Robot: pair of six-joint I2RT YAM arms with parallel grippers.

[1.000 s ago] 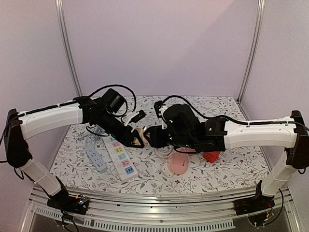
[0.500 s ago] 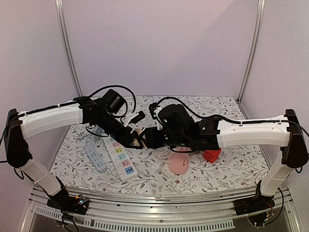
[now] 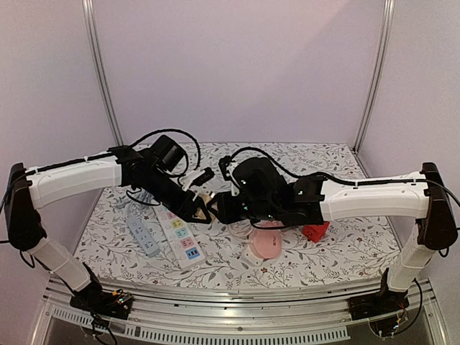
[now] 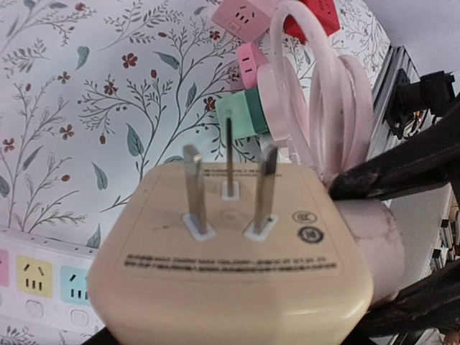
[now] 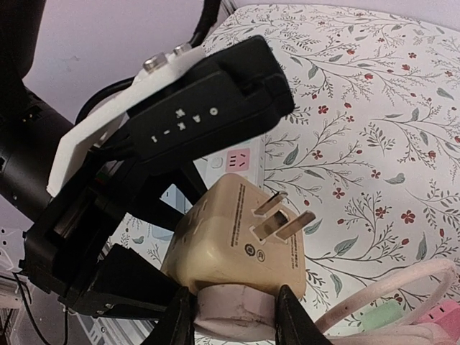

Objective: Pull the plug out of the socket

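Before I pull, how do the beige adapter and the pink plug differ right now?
The beige adapter is boxy with three bare prongs; the pink plug is round. The left gripper holds the adapter, the right gripper clamps the plug. Both are joined, off the table.

Both arms reach in over the floral table (image 3: 345, 251) and meet mid-table: left gripper (image 3: 198, 208) and right gripper (image 3: 220, 206) tip to tip, w/ a beige adapter (image 3: 208, 196) between them. Grip itself too small to read here. Just below the left gripper: white power strip (image 3: 180, 236) w/ coloured sockets, grey strip (image 3: 142, 235) beside it, further left. Pink round item (image 3: 264, 243) and a red one (image 3: 315, 231) lie by the right arm's wrist, the pink partly under it.
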